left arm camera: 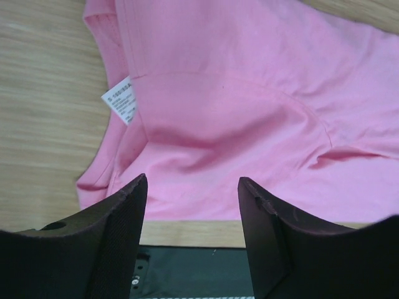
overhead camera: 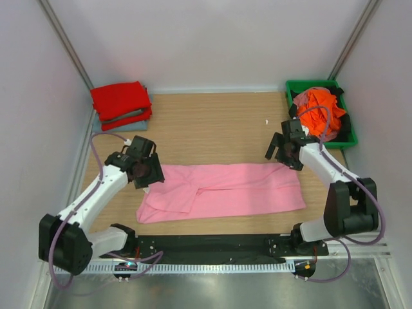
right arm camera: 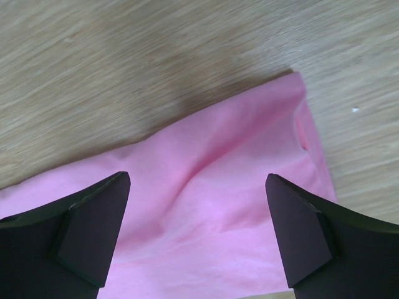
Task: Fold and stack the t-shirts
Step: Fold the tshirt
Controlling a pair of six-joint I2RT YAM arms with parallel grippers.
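**Top external.**
- Pink t-shirt (overhead camera: 222, 190): lay flat on the table (overhead camera: 212, 122), centre to lower frame. It was already narrowed to a band, with its long axis running left to right.
- Left gripper (overhead camera: 145, 171): hung over the band's upper-left end.
- Right gripper (overhead camera: 283, 152): hung at the upper-right corner. Each arm was nearer its own end of the shirt.
- Red t-shirt (overhead camera: 119, 100): folded, resting on the grey-blue t-shirt (overhead camera: 132, 120), upper left.
- Orange t-shirt (overhead camera: 318, 108): heaped in the green bin (overhead camera: 309, 84), upper right.

**Left wrist.**
- Left gripper (left arm camera: 192, 187): fingers apart, moderately wide, nothing between them.
- Pink t-shirt (left arm camera: 249, 112): its collar end, with a white label (left arm camera: 118, 99), filled the frame above the tips.

**Right wrist.**
- Right gripper (right arm camera: 198, 180): fingers spread wide and empty.
- Pink t-shirt (right arm camera: 218, 218): spread between and below the tips. Its corner reached the upper right of the frame, with bare wood above.

**Judgement.** The next fold probably runs along the long axis, so each gripper would descend on the end beneath it.
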